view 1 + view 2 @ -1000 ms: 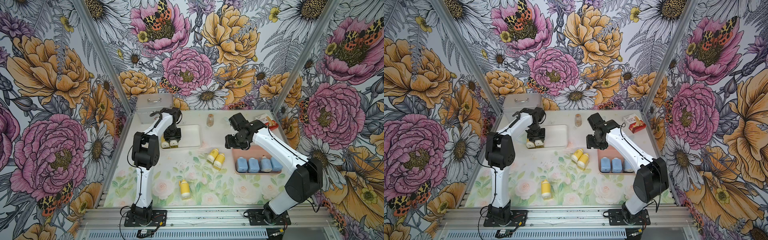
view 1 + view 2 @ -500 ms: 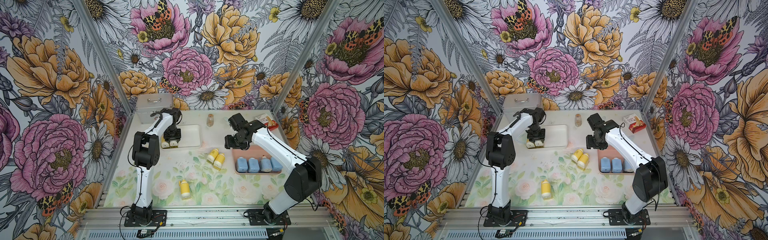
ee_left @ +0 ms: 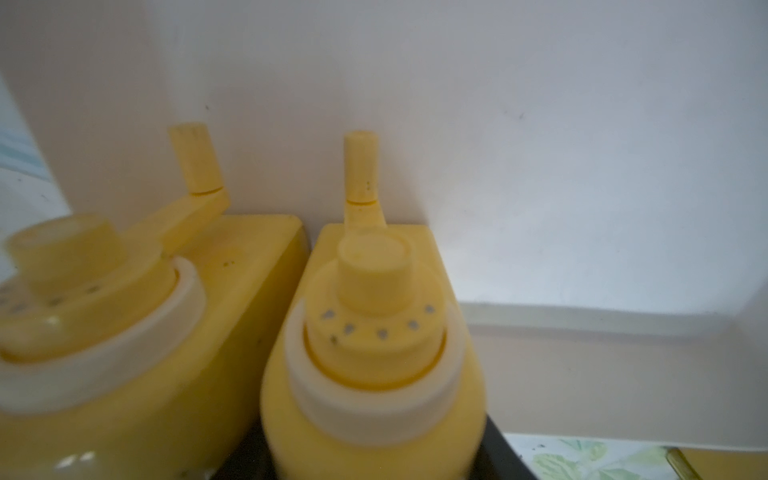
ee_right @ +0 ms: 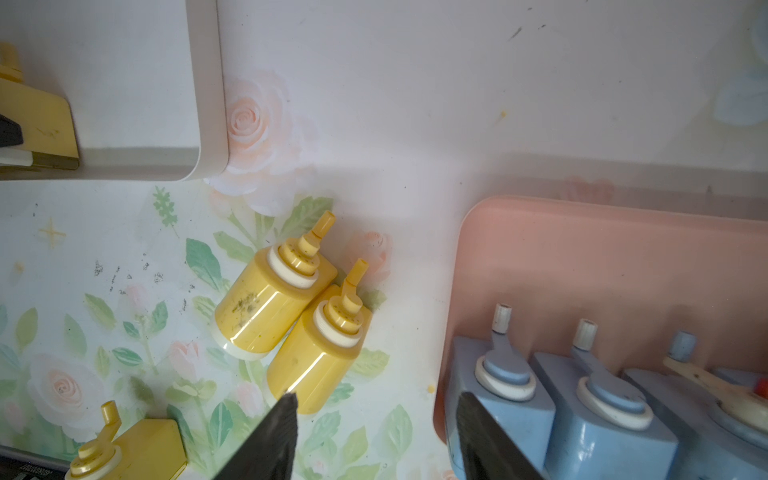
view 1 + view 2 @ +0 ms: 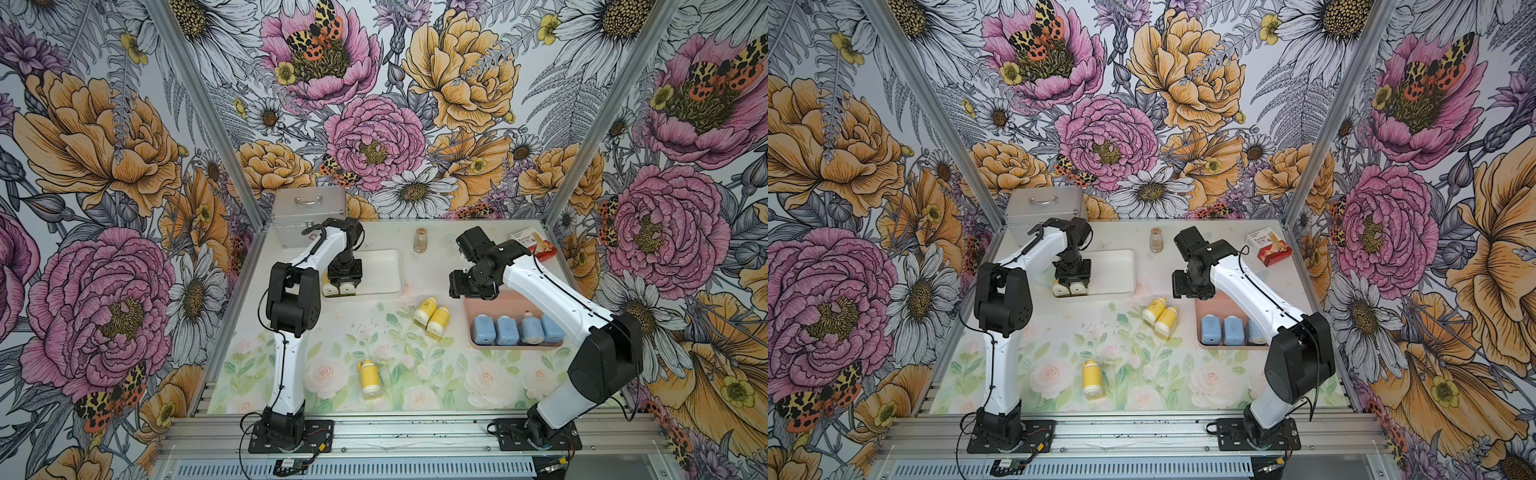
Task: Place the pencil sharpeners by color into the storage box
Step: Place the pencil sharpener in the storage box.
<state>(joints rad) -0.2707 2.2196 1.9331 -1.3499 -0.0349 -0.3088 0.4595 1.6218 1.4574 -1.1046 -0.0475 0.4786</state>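
A yellow sharpener (image 3: 374, 353) sits in the white tray (image 5: 382, 270), a second yellow (image 3: 124, 332) just beside it. A yellow pair (image 5: 439, 321) lies on the floral mat (image 5: 332, 340), a lone yellow (image 5: 369, 376) nearer the front; four blues (image 5: 506, 330) line the pink tray (image 4: 602, 257). Vial (image 5: 420, 240) at the back, flowered walls (image 5: 374, 124) around. Left gripper (image 5: 345, 282) clamps the first; right gripper (image 4: 378, 401) hangs agape, empty.

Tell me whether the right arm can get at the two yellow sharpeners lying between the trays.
Probably yes. The right gripper hovers just beside the two yellow sharpeners, jaws open and empty. Nothing lies over them; the pink tray sits beside them but apart.
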